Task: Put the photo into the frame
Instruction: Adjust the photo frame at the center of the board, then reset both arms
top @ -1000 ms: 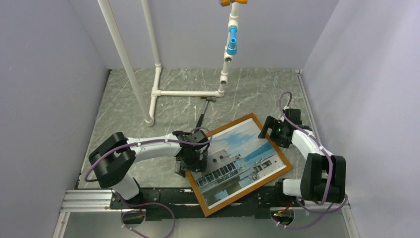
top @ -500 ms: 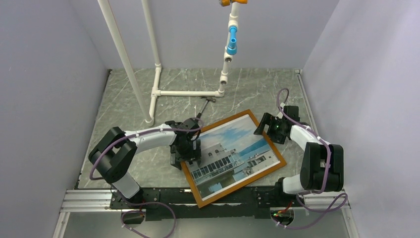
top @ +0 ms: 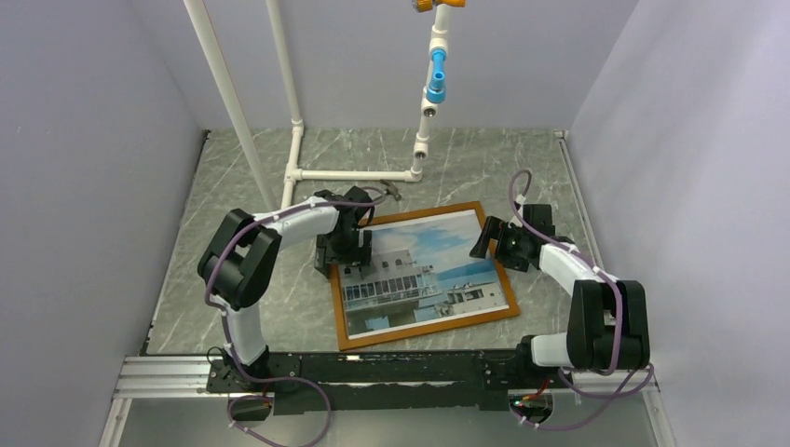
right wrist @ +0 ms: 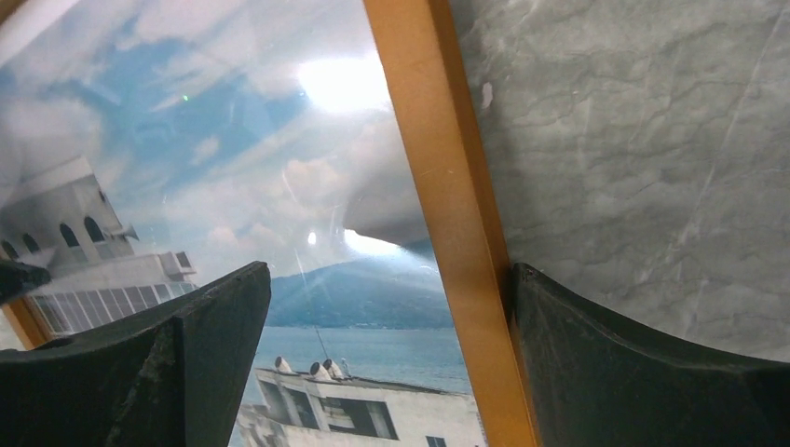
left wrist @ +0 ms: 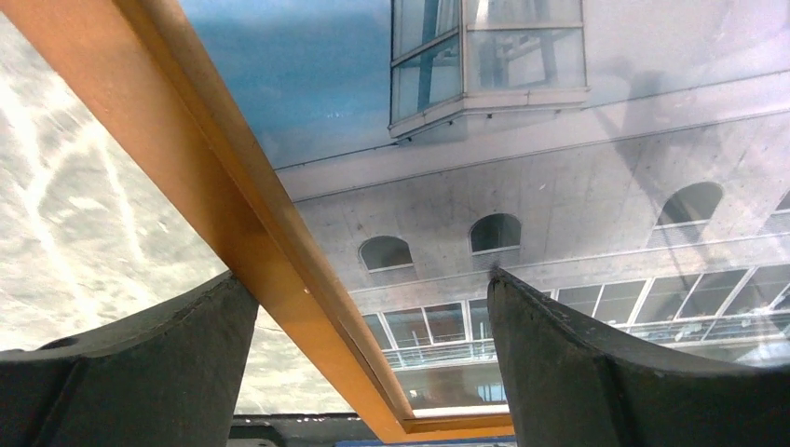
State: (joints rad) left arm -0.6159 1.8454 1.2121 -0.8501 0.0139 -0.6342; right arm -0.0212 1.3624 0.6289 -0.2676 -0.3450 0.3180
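Two wrist views alone reveal left gripper (left wrist: 363, 279) and right gripper (right wrist: 388, 270) spread wide astride rails of the frame (left wrist: 219, 177).

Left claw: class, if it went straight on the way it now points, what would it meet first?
Probably the rail of the thin orange-brown wooden frame, straddled by the open left claw; depth is unclear, so a finger might touch the glossy building photo first.

One photo (top: 424, 270), one frame (top: 431, 328)

Left arm (top: 289, 220), right arm (top: 570, 266): white shells, black joints, purple cables (top: 327, 413); left end effector (left wrist: 368, 279) fingers (left wrist: 130, 363) dark grey.
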